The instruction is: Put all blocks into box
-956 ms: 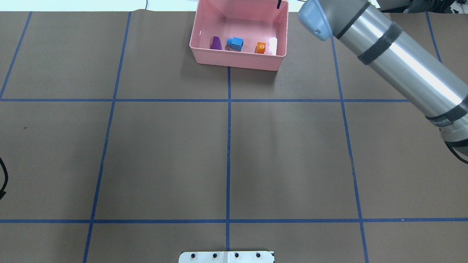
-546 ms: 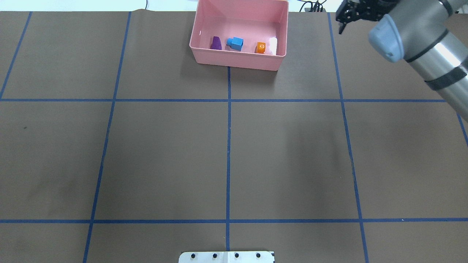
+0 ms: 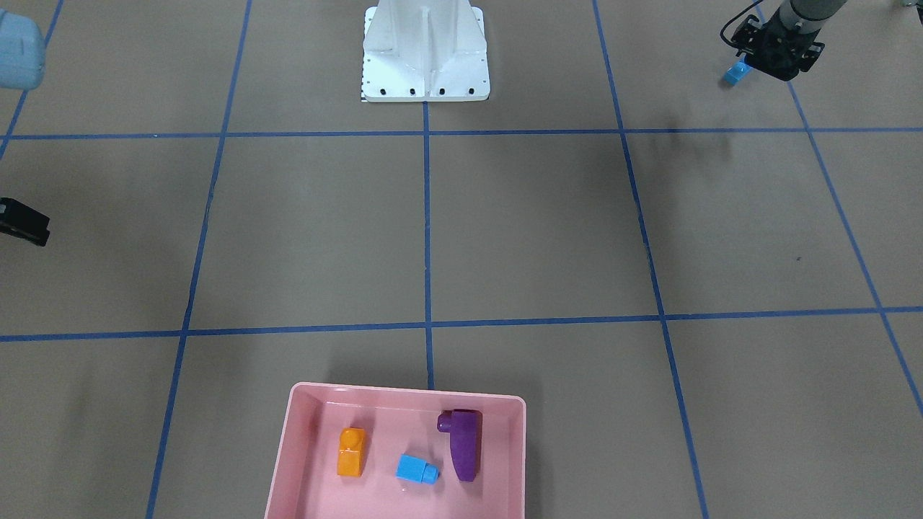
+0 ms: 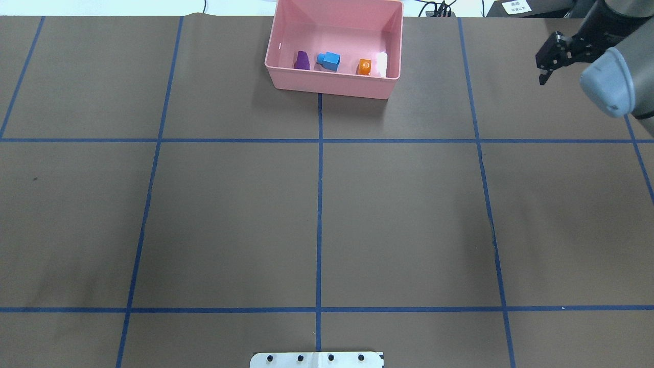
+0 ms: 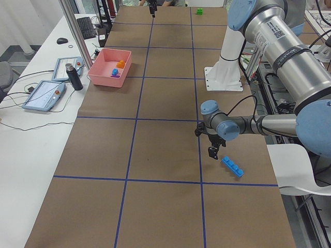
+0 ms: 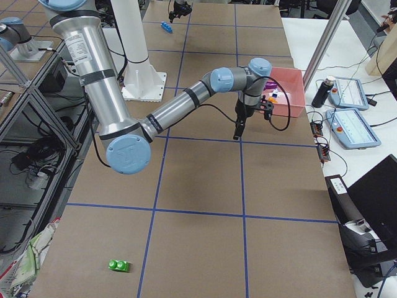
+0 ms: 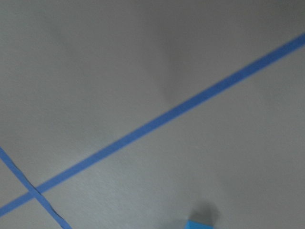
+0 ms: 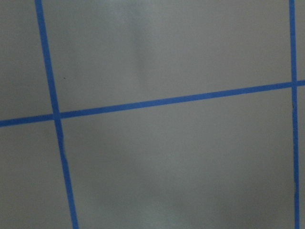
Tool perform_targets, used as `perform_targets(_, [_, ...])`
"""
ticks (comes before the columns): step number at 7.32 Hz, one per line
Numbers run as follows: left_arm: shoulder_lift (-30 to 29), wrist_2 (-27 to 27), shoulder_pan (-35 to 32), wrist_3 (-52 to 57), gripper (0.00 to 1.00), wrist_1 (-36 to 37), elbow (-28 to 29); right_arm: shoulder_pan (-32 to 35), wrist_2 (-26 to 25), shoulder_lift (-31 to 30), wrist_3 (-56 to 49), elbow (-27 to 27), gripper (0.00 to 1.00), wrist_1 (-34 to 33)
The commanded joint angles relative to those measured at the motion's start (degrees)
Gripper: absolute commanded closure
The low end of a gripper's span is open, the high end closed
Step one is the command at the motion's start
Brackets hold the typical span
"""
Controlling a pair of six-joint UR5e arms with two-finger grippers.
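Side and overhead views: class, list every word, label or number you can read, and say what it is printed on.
Nothing can be read clearly.
On the white card past the table's far edge: dark print, too small to read.
On the left arm: a strip of dark lettering, too blurred to read.
On the right arm: a similar strip, too small to read.
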Motion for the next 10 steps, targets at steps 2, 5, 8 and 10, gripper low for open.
perform_targets(2, [0.1,-0.1,5.9,-0.6,0.00,-0.2,2.7,0.8,-2.5,-10.2,-8.8,4.6,0.00,0.3])
perform_targets(5, [-2.6,0.0,9.9,-5.0,0.00,-0.3,4.7,1.0,-5.2,-22.0,-15.7,9.7,0.00,0.3])
perform_targets(8, [-6.2,0.1,10.6,-5.7,0.00,-0.4,8.6,1.1,-5.2,-25.9,-20.3,9.7,0.00,-0.1])
perform_targets(10, [-6.2,0.0,10.7,-6.7,0.10,-1.9,8.6,3.9,-5.5,-27.3,-27.5,10.0,0.00,-0.1])
